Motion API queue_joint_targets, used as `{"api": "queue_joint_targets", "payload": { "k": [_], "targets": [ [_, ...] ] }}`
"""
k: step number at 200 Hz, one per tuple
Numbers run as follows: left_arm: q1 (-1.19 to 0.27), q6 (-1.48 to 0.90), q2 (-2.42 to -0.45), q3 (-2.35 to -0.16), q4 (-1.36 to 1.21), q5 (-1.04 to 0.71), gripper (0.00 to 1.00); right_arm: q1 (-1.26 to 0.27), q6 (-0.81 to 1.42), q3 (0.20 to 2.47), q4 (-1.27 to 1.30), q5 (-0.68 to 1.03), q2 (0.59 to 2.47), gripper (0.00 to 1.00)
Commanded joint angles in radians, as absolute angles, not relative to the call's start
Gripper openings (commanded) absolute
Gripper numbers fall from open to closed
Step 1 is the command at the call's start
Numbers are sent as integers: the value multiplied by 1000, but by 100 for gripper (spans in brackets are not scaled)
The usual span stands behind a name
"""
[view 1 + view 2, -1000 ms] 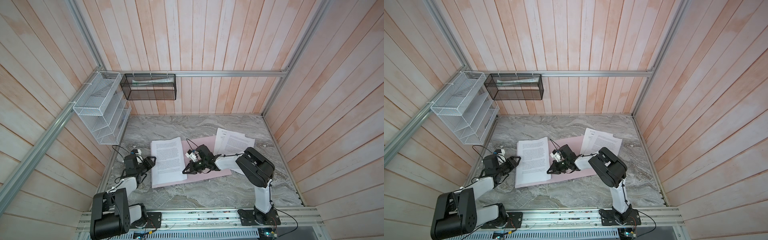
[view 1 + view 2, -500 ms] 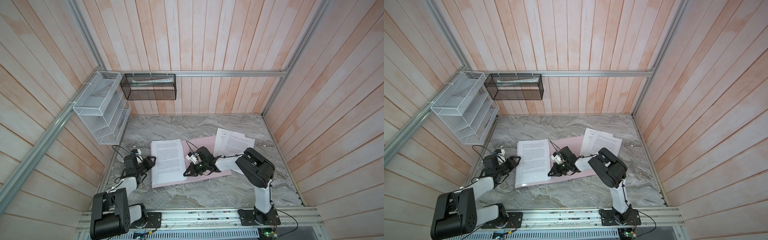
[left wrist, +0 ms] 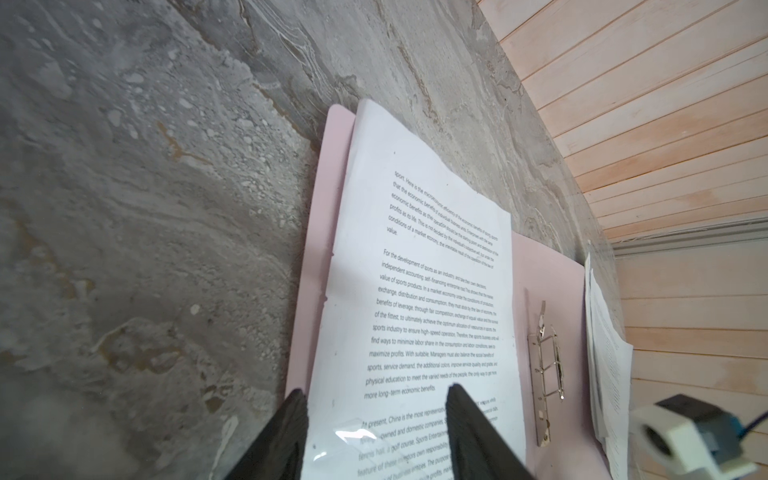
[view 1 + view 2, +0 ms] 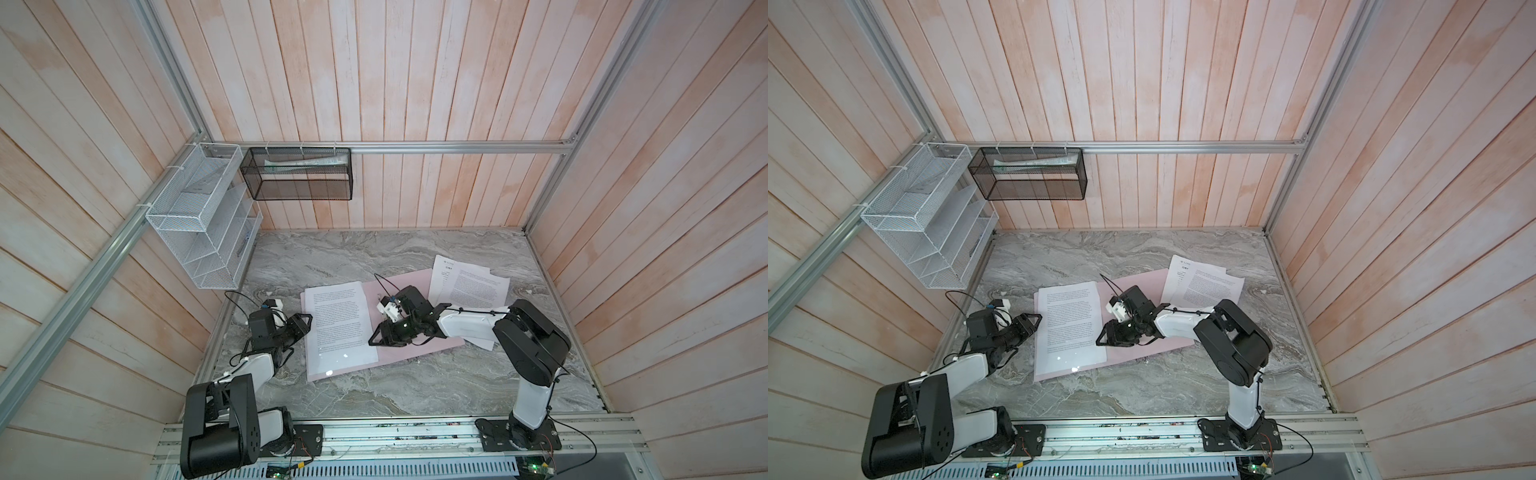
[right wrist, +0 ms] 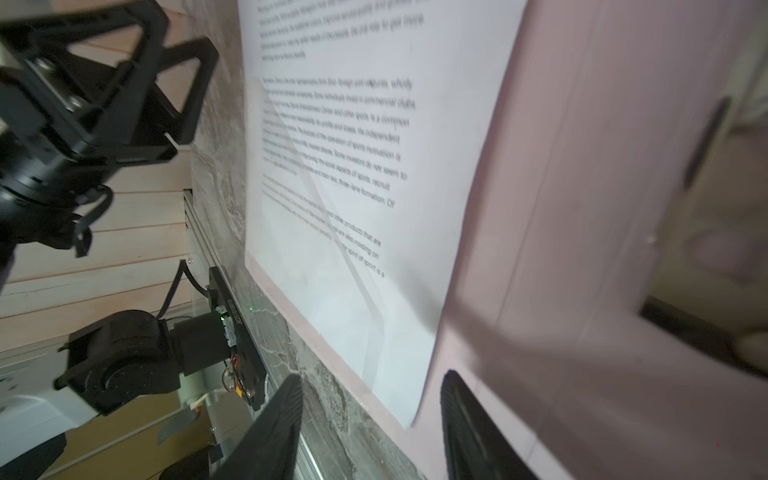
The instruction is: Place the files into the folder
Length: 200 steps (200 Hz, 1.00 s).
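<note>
The folder lies open and flat in the middle of the tabletop. Its spine runs roughly 12 to 6 o'clock and its covers spread 9 to 3. A printed sheet rests on the 9 o'clock cover, long axis 12 to 6, top of the text toward 12. The other files lie fanned at the folder's 2 o'clock edge. The left tool sits at the sheet's 9 o'clock edge, jaws parted and empty. The right tool is low at the sheet's 3 o'clock edge, jaws apart, gripping nothing.
</note>
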<state>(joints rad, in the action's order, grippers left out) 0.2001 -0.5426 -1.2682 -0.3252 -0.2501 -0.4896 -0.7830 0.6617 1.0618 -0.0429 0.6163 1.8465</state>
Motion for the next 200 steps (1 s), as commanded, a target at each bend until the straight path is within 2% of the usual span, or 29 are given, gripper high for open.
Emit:
{"api": "queue_joint_targets", "payload": {
  "k": [1,22,33,79,94,105,120,148,173,200],
  "targets": [
    [198,-538,-1269,-337,-252,-479,56,-743,584,1145,-159,518,1821,52],
    [198,-548,-1251,-333,-241,-451,56,-729,528,1270,-180,506,1895,50],
    [199,-548,-1228,-324,-242,-445,56,-724,462,1415,-235,505,1980,49],
    [221,-571,-1091,-271,-222,-371,64,-720,185,2310,-644,436,2480,49],
    [226,-588,-1037,-248,-219,-341,67,-711,164,2612,-728,479,2652,49],
    [231,-600,-997,-231,-217,-320,69,-701,176,2748,-726,521,2744,48],
    [235,-614,-946,-211,-213,-295,69,-691,195,2717,-624,582,2748,48],
    [237,-633,-892,-192,-206,-255,70,-687,262,2374,-307,603,2611,47],
    [239,-629,-932,-218,-215,-254,73,-671,315,2329,-308,586,2590,46],
    [239,-614,-1045,-280,-236,-261,75,-664,320,2184,-275,534,2507,46]
  ]
}}
